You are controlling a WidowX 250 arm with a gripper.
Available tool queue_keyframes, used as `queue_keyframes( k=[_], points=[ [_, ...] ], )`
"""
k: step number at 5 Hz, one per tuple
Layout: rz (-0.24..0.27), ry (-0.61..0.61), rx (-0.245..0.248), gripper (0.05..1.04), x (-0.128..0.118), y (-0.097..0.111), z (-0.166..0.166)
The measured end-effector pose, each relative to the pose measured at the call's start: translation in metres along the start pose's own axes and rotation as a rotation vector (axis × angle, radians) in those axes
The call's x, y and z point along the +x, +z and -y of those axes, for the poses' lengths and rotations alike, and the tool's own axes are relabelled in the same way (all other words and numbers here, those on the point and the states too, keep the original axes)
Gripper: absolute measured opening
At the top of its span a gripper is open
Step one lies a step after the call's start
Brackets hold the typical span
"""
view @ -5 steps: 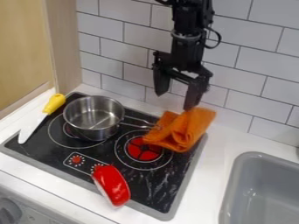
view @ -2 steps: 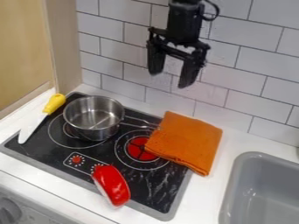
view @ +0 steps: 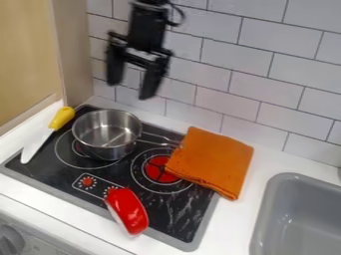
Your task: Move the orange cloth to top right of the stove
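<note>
At the near left corner, a round grey knob [view: 10, 241] sits on the front below the white bench [view: 233, 219]. A glossy red, curved object with a pale edge [view: 126, 210] lies tilted across the front rim of the black stove with a grey border [view: 190, 211]. Just beyond it, the stove's printed control panel carries red dial marks within a thin white outline; any finer print there is too small to read. To the right, a grey plastic sink [view: 266, 211] is set into the bench, apart from the stove. The folded orange cloth [view: 212, 162] lies flat over the stove's rear right part, reaching past the border onto the bench and slightly overlapping the ring of the red burner [view: 158, 170]. A shiny steel saucepan [view: 106, 148] stands upright on the left burner, its wire handle running to the cloth's left edge. Left of the pan, a knife with a yellow handle and white blade [view: 49, 131] lies along the stove's left side. The black two-finger gripper [view: 130, 89] hangs above and behind the saucepan, released, fingers spread well apart with white tile wall [view: 266, 74] visible between them, clear of both pan and cloth. At far left stands a light wooden panel [view: 27, 60].
</note>
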State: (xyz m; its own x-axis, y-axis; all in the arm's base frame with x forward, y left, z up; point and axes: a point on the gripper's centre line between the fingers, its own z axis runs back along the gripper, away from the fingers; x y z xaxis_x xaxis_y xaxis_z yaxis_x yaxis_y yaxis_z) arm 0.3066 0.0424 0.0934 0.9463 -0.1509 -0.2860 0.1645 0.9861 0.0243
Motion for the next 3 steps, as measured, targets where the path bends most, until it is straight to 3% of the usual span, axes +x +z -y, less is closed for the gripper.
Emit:
queue_keyframes(
  k=[1,2,3],
  points=[
    [-0.011,0.021,-0.002,0.998,-0.037,-0.003,-0.018],
    [-0.015,0.003,-0.034,0.999,-0.082,-0.018,-0.027],
    [-0.032,0.091,-0.047,0.998,-0.124,-0.038,-0.036]
  ],
)
